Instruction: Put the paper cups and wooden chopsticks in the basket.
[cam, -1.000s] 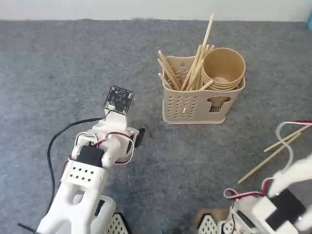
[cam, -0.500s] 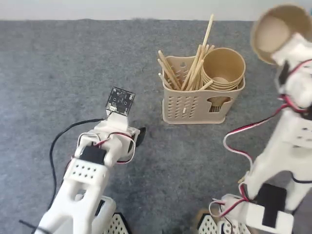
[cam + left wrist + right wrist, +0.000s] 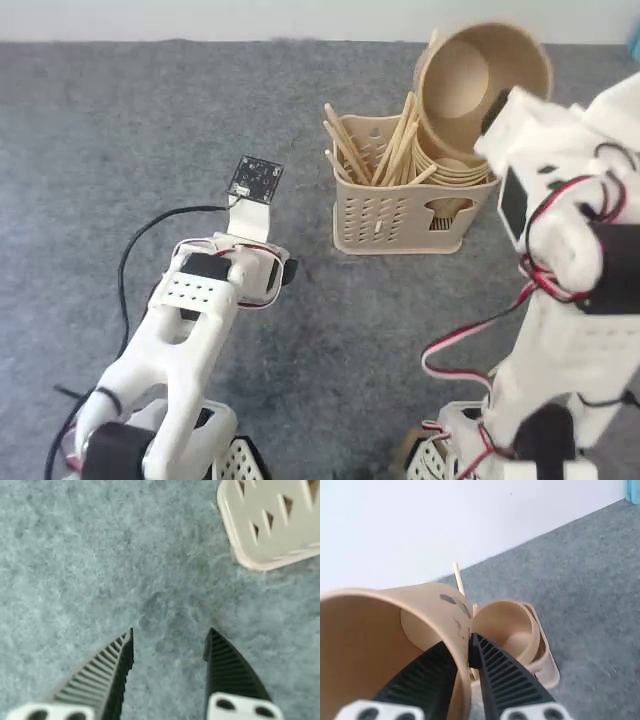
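Right gripper (image 3: 463, 645) is holding a paper cup (image 3: 482, 72) above the basket (image 3: 398, 218).
Its jaws are clamping the cup's wall, tilting it over the basket's stacked cups (image 3: 458, 168), likely for nesting; wooden chopsticks (image 3: 388, 148) are standing in the basket beside them, while the left gripper (image 3: 169, 642) is hanging beside the basket, jaws apart and empty.

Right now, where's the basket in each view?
High view: basket far-centre on the table, holding chopsticks and stacked cups.
Left wrist view: basket, its perforated corner just beyond the open left claw.
Right wrist view: basket rim behind the paper cup pinched by the right claw.
Shared landmark: grey mat under the basket.
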`<action>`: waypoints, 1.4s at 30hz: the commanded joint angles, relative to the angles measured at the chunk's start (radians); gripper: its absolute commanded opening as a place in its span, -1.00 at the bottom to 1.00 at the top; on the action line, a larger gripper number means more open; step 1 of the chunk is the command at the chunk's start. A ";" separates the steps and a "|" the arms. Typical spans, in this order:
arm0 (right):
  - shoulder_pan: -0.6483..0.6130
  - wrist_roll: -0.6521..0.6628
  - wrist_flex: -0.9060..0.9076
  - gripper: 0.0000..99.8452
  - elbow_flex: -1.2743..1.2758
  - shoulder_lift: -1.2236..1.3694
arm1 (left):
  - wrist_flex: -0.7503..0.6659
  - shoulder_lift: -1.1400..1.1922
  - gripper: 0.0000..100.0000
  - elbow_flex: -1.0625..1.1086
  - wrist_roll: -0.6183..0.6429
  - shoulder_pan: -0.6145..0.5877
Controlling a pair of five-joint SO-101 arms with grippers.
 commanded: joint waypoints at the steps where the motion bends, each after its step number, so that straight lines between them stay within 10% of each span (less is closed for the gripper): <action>1: 0.038 0.037 0.039 -0.99 0.160 -0.071 | 0.008 0.002 -0.57 -0.054 0.011 -0.006; 32: 0.061 0.086 -0.096 -0.97 0.233 0.177 | 0.006 0.002 -0.57 -0.054 0.011 -0.006; 42: 0.050 0.080 -0.050 -0.19 0.232 0.010 | 0.006 0.002 -0.57 -0.054 0.011 -0.006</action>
